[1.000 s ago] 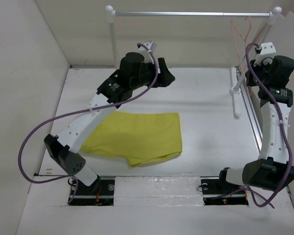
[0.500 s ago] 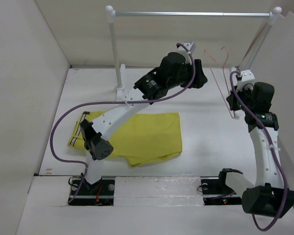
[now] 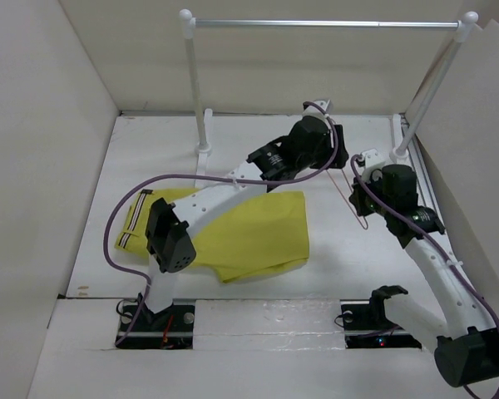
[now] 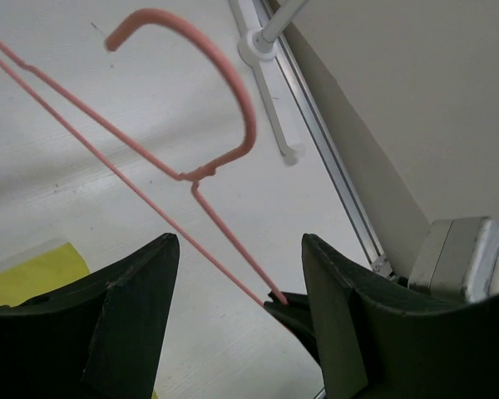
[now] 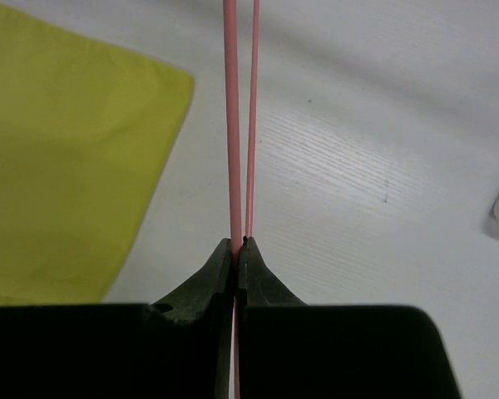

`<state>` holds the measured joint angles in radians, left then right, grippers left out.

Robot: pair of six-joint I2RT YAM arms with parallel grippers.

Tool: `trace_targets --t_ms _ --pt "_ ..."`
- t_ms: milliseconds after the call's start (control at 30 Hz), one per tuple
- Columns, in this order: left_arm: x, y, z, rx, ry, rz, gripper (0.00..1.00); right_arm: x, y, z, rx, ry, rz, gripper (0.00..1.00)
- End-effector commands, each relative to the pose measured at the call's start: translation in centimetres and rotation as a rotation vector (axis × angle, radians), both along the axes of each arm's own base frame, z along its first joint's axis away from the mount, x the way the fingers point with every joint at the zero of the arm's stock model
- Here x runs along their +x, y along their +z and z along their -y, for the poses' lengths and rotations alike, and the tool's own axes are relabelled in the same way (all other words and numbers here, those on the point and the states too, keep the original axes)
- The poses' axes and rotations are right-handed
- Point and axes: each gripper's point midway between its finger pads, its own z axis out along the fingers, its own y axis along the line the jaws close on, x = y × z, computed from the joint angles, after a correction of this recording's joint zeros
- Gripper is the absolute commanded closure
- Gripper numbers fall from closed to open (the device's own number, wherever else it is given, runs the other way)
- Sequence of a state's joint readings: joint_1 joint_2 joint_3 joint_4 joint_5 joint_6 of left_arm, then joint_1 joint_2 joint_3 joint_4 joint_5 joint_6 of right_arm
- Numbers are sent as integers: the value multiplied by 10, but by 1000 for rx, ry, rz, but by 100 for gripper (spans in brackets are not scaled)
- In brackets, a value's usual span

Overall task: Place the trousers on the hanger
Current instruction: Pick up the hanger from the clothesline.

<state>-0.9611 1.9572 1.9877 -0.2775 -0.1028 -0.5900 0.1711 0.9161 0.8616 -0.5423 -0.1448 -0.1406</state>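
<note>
The yellow trousers [image 3: 245, 226] lie flat on the table, their striped waistband [image 3: 131, 220] at the left end; a corner of them shows in the right wrist view [image 5: 66, 158]. My right gripper [image 3: 358, 196] [image 5: 238, 244] is shut on the thin pink hanger [image 3: 355, 214] [image 5: 232, 125], holding it just right of the trousers. In the left wrist view the hanger [image 4: 233, 91] shows its hook. Its wires run down between the fingers of my left gripper [image 4: 241, 278] [image 3: 337, 143], which is open and not touching them.
A clothes stand with white posts and a silver rail [image 3: 324, 23] spans the back of the table. Its left post foot [image 3: 202, 151] stands behind the trousers, its right foot bar [image 3: 397, 137] beside the right arm. Pale walls enclose the table.
My right arm has carried the hanger down from the rail's right end to the table's middle. My left arm has swung right to meet it, uncovering the waistband.
</note>
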Motion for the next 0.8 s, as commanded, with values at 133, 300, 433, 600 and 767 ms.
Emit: trace_targets --t_ms 133,300,433,600,767 --pt "20 4 3 -43 105 56 44 1 7 -19 -8 -41 54 100" --pt "33 -17 -6 43 188 37 53 -4 7 -29 -30 -44 57 100" --pt "39 -21 -10 71 223 47 60 -7 2 -30 -74 -58 32 100" --pt "39 -28 -8 103 229 52 71 -9 2 -31 -108 -72 45 100" --pt "38 -27 -11 103 236 47 99 -16 -10 -20 -175 -107 -6 100"
